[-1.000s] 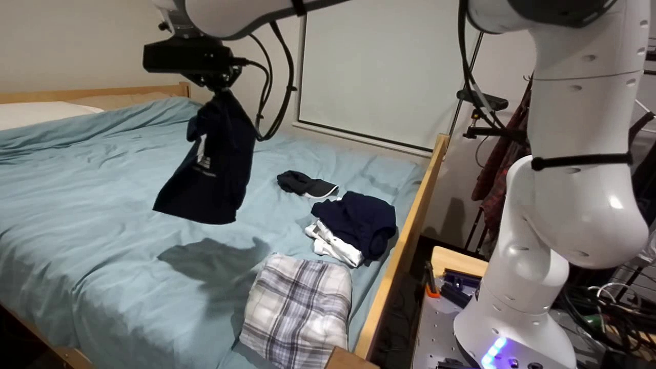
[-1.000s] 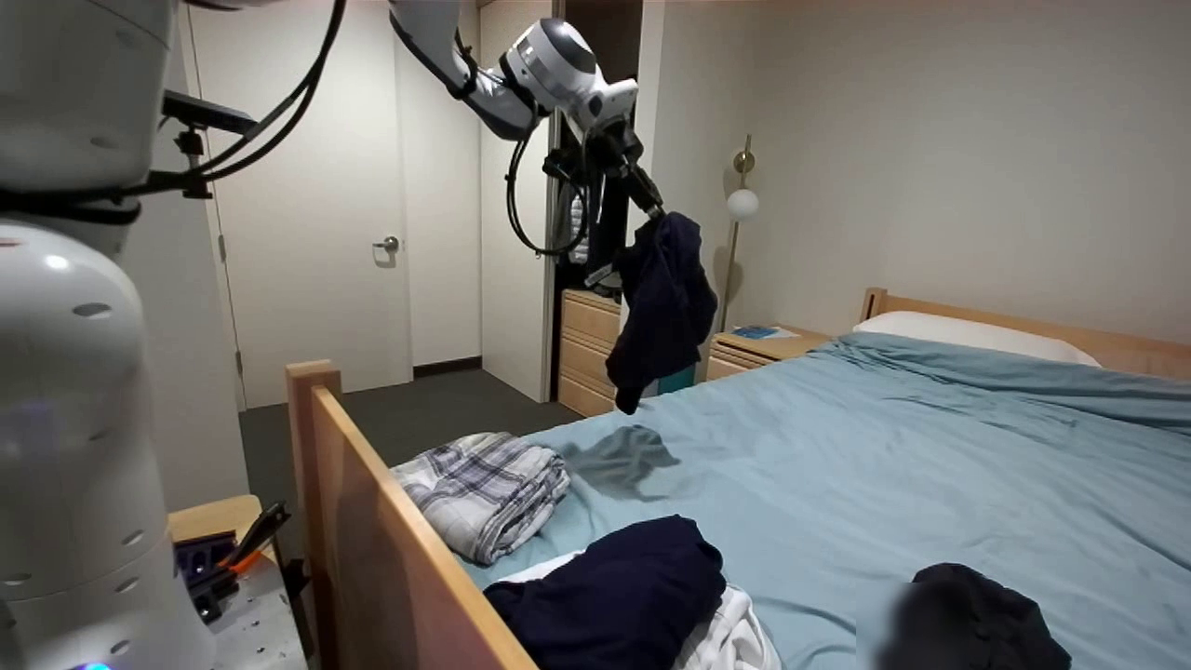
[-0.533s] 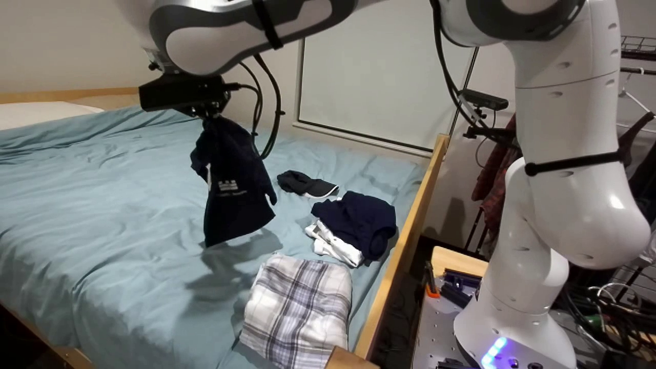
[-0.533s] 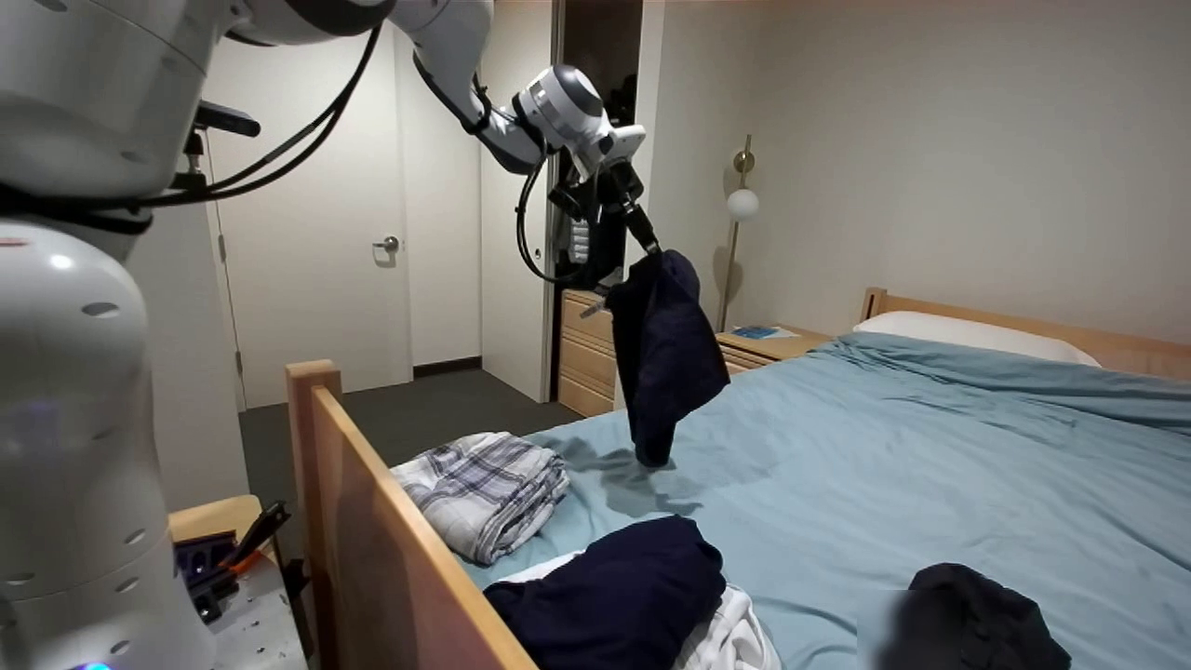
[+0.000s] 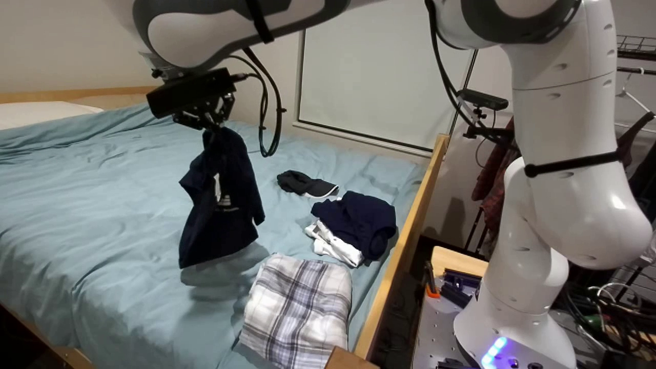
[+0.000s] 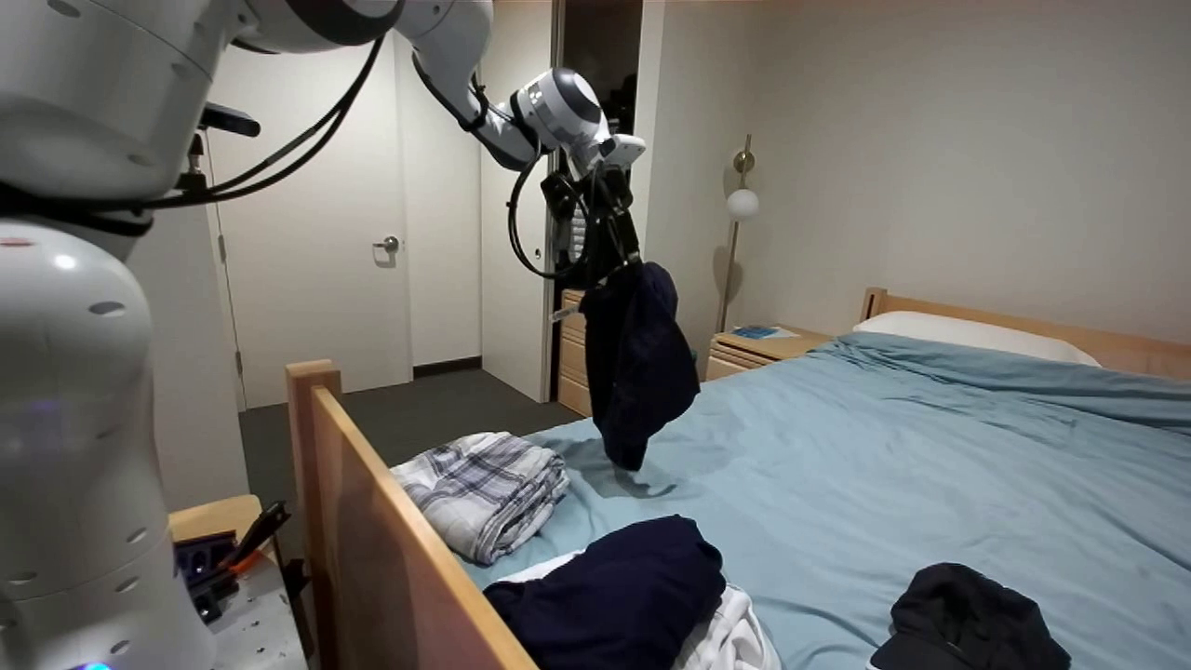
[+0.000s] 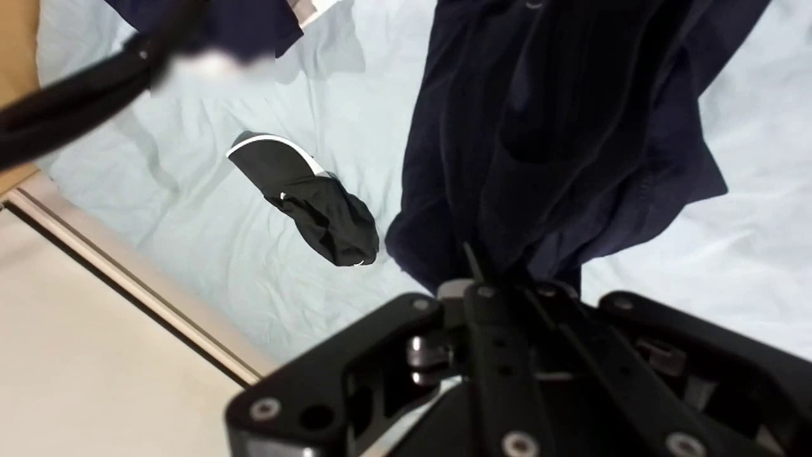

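Observation:
My gripper (image 5: 214, 128) is shut on a dark navy garment (image 5: 220, 215), which hangs in folds above the blue bedding. A white label and small pale print show on its front in an exterior view. In the wrist view the cloth (image 7: 539, 146) is bunched at the fingertips, and the fold between them is hidden. The garment's lower tip (image 6: 628, 456) is close over the bed; whether it touches I cannot tell. Nearby lie a folded plaid cloth (image 5: 300, 307), a navy garment (image 5: 359, 220) on white clothing (image 5: 335, 248), and a dark cap (image 7: 311, 203) with a white-edged brim.
A wooden bed board (image 6: 400, 521) stands between the robot's base and the clothes. Cables (image 5: 269, 113) loop beside the wrist. A white pillow (image 6: 972, 337) rests at the head end, and a lamp (image 6: 742, 205) stands beyond the bed near a nightstand (image 6: 772, 344).
My gripper has come down over the bed with the navy garment and its wrist has tilted. The garment has swung sideways and its hem is lower. The clothes on the bed have not moved.

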Robot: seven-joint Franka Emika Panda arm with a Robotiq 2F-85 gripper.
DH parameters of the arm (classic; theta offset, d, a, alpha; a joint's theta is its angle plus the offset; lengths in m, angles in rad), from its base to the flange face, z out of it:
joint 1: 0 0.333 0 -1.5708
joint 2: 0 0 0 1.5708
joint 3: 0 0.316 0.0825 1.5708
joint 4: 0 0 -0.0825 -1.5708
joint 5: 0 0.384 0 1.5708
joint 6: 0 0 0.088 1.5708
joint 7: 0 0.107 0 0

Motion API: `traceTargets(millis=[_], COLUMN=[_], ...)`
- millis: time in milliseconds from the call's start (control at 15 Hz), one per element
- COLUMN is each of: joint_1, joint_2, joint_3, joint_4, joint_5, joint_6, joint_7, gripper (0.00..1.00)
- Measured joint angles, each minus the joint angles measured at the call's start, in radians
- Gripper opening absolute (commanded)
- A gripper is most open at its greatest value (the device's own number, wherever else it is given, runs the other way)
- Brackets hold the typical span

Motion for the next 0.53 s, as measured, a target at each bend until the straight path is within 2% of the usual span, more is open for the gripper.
traceTargets(millis=[333, 533], joint_1=[0.051, 0.057], joint_2=[0.000, 0.001], joint_3=[0.000, -0.003], joint_4=[0.000, 0.000], joint_5=[0.009, 0.014], joint_6=[-0.059, -0.063], joint_7=[-0.035, -0.050], gripper=[0.01, 0.01])
